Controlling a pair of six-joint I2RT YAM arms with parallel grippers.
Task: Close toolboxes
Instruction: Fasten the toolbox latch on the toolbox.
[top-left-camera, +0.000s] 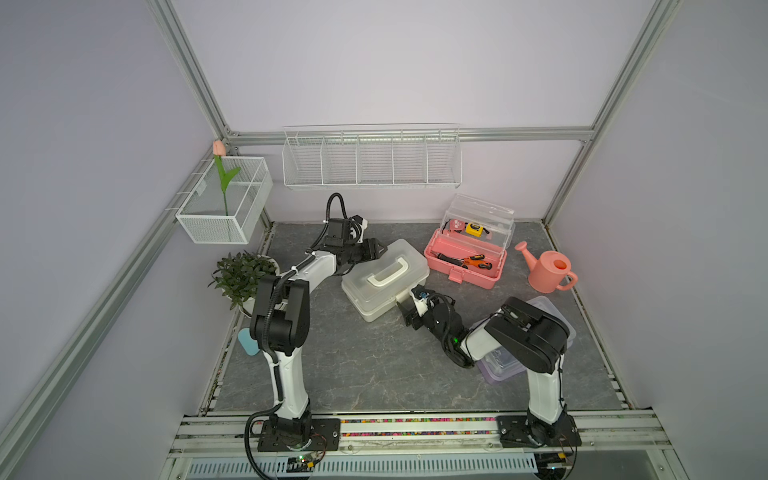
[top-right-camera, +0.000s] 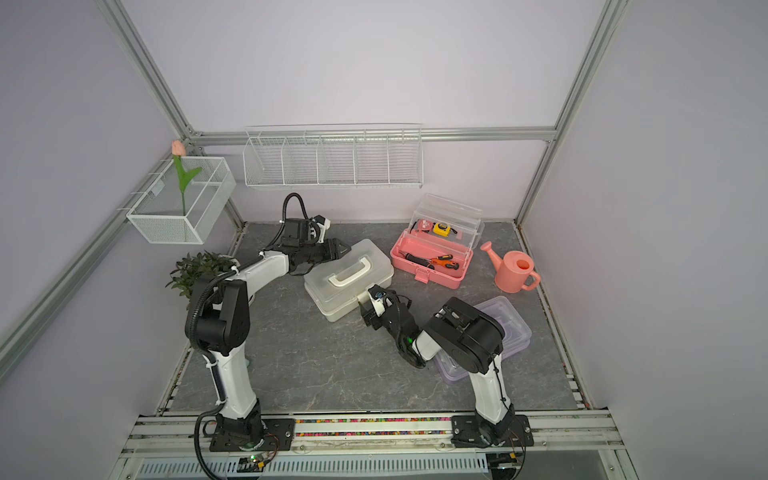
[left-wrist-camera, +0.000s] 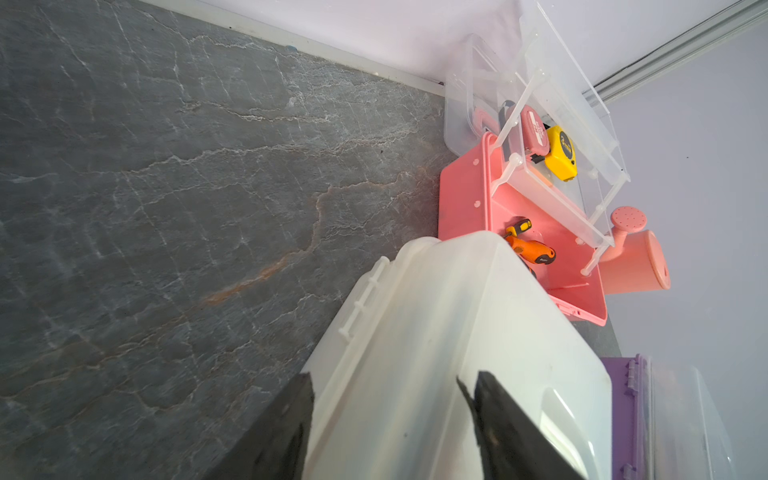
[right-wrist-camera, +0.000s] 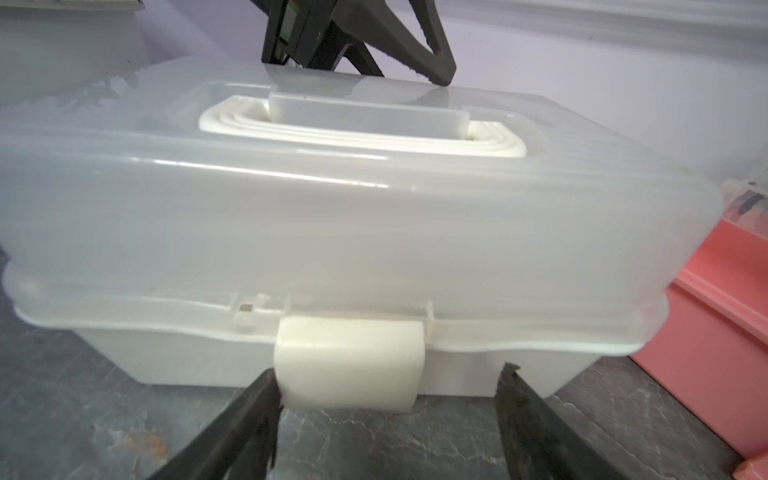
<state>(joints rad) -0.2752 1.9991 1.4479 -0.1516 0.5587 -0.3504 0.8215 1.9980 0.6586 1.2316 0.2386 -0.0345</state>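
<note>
The white toolbox (top-left-camera: 384, 282) (top-right-camera: 347, 278) lies mid-table with its clear lid down and its handle flat. My left gripper (top-left-camera: 376, 249) (left-wrist-camera: 390, 378) is open at the box's far left end; one finger rests on the lid top and the other hangs past the back edge. At the front latch (right-wrist-camera: 349, 365) my right gripper (top-left-camera: 409, 303) (right-wrist-camera: 388, 372) stands open around it, one finger touching the latch's side. The pink toolbox (top-left-camera: 465, 266) (left-wrist-camera: 519, 216) stands open at the back right, tools inside. The purple toolbox (top-right-camera: 511, 328) (left-wrist-camera: 623, 411) sits partly hidden under my right arm.
A pink watering can (top-left-camera: 548, 272) stands by the right wall. A potted plant (top-left-camera: 243, 274) sits at the left edge. White wire baskets (top-left-camera: 372, 162) hang on the back wall, and another (top-left-camera: 224, 199) holds a tulip on the left wall.
</note>
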